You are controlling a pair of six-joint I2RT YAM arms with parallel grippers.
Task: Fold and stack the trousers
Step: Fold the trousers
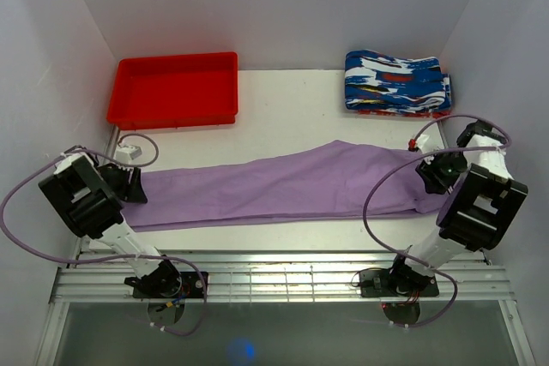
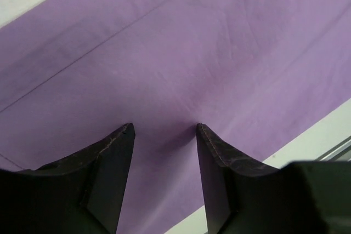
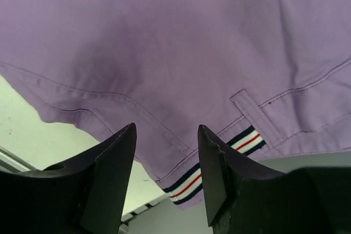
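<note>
Trousers point(image 1: 292, 182) flat across counter point(image 1: 292, 117), leg ends left, waistband right. Left tool point(image 2: 164, 127) apart, over leg end. Right tool point(image 3: 167, 127) apart, over waistband edge. Best: pinch all layers near edge, lift both ends evenly.

Plain white walls point(image 1: 292, 6) enclose a white table point(image 1: 283, 126) under even light.

1. No word, number, brand or sign can be read in any of the three views.
2. The nearest thing to a label is a white, navy and red striped band point(image 3: 241, 143) at the waist edge of the light purple soft cloth trousers point(image 3: 164, 36), low centre of the right wrist view; it carries stripes only.
3. The blue, white and red patterned folded garments point(image 1: 396, 81), upper right of the top view, show print only.
</note>
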